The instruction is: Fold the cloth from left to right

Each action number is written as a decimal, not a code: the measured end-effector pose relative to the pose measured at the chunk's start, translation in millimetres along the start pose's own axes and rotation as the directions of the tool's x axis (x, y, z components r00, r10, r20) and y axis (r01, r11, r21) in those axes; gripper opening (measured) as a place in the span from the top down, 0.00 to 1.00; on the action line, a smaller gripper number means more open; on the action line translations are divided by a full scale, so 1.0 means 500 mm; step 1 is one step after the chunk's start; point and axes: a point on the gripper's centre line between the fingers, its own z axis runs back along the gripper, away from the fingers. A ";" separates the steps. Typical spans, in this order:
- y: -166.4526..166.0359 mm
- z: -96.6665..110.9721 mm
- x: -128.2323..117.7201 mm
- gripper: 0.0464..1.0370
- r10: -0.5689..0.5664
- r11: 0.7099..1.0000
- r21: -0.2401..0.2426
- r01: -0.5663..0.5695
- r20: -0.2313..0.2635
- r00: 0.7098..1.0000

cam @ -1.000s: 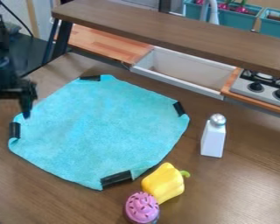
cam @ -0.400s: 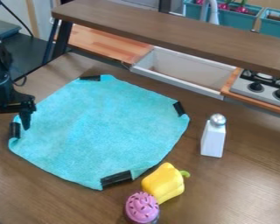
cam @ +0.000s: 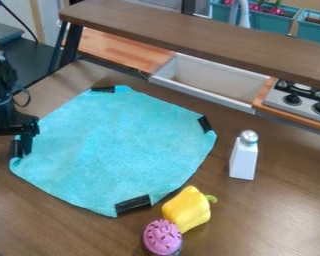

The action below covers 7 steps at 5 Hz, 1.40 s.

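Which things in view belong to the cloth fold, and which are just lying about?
For the job:
- blue cloth, with black strips at its edges
- gripper, at the cloth's left edge

Lying about:
- white shaker
- yellow pepper
- pink-topped cupcake

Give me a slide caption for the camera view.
Open gripper at the left corner of the unfolded turquoise cloth, with a yellow pepper near its lower edge.

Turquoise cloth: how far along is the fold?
No fold is done: the turquoise cloth lies spread out. Underway: the open gripper is at its left corner, by a black strip, apparently lining up a grasp. Left to do: grip that side, carry it right, release.
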 end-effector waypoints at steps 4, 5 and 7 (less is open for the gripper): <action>-0.005 -0.005 -0.013 0.87 0.042 0.999 0.024 -0.041 -0.034 0.999; 0.003 0.067 0.000 0.97 0.080 0.997 -0.019 -0.080 -0.011 0.997; -0.038 0.178 0.033 0.99 0.192 0.981 -0.025 -0.194 -0.058 0.980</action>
